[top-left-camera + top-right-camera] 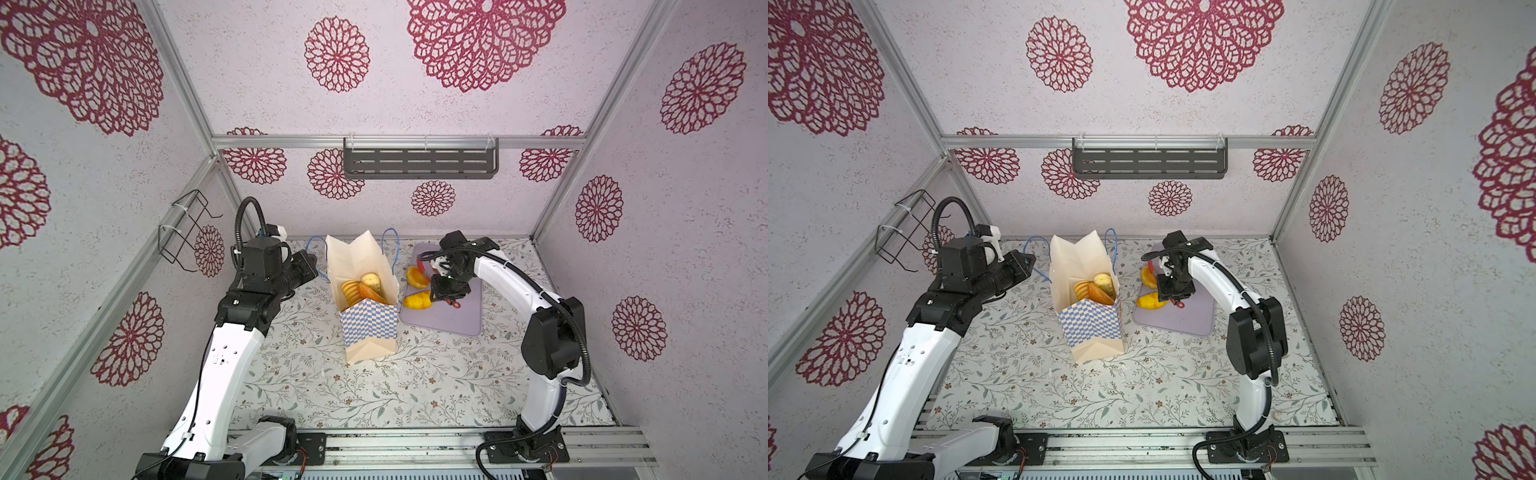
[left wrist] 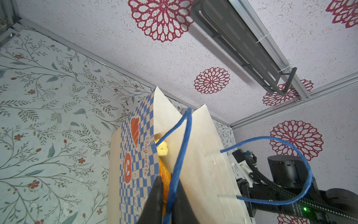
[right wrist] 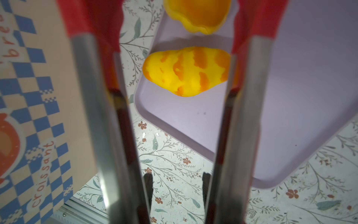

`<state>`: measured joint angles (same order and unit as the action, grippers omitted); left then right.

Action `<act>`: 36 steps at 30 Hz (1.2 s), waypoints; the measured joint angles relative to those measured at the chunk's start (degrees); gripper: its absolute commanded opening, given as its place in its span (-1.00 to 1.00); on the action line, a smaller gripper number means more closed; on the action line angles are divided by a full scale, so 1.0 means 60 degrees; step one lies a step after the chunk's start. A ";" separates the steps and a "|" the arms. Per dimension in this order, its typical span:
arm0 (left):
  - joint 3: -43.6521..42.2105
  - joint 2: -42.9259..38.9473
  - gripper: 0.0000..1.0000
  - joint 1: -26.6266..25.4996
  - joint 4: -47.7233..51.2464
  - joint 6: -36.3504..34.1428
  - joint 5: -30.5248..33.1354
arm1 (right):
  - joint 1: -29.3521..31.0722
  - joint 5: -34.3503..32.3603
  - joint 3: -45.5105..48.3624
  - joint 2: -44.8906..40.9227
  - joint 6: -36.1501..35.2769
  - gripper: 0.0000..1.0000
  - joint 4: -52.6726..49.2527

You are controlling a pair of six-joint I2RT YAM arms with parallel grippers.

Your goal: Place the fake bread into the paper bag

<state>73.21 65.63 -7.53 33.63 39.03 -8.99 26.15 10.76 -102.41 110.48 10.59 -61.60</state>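
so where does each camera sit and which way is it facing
Top views: overhead stereo pair, looking down on both arms, the paper bag and lilac tray.
Left wrist: on the left arm, facing the bag; left claw pinches its blue handle.
Right wrist: looks down red-tipped tongs at a striped bread.
All views show the bag.

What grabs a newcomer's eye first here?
Probably the tall chequered paper bag standing open mid-table, with several golden toy breads already inside. Next, the left gripper pinching one blue cord handle beside the bag, seen in the left wrist view. Then the red-tipped tongs carried by the right gripper, spread over two yellow breads left on the lilac tray right of the bag.
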 measured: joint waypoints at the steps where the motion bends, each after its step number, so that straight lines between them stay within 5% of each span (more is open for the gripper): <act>1: 0.0000 0.0000 -0.71 0.0004 -0.0022 -0.0004 -0.0036 | 0.0058 -0.0033 -0.0197 0.0113 -0.0047 -0.01 -0.0113; 22: -0.0375 0.0004 -0.70 0.0062 -0.0492 -0.0106 -0.0645 | 0.0565 -0.1519 -0.2361 0.2342 -0.0186 0.20 -0.1515; 36: -0.0484 -0.0011 -0.70 0.0080 -0.0565 -0.0062 -0.0678 | 0.0433 -0.1687 -0.2524 0.2987 -0.0342 0.05 -0.1537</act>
<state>70.30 65.56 -7.05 30.24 38.65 -13.06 28.75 0.64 -117.56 128.40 8.54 -70.83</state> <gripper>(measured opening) 0.151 0.536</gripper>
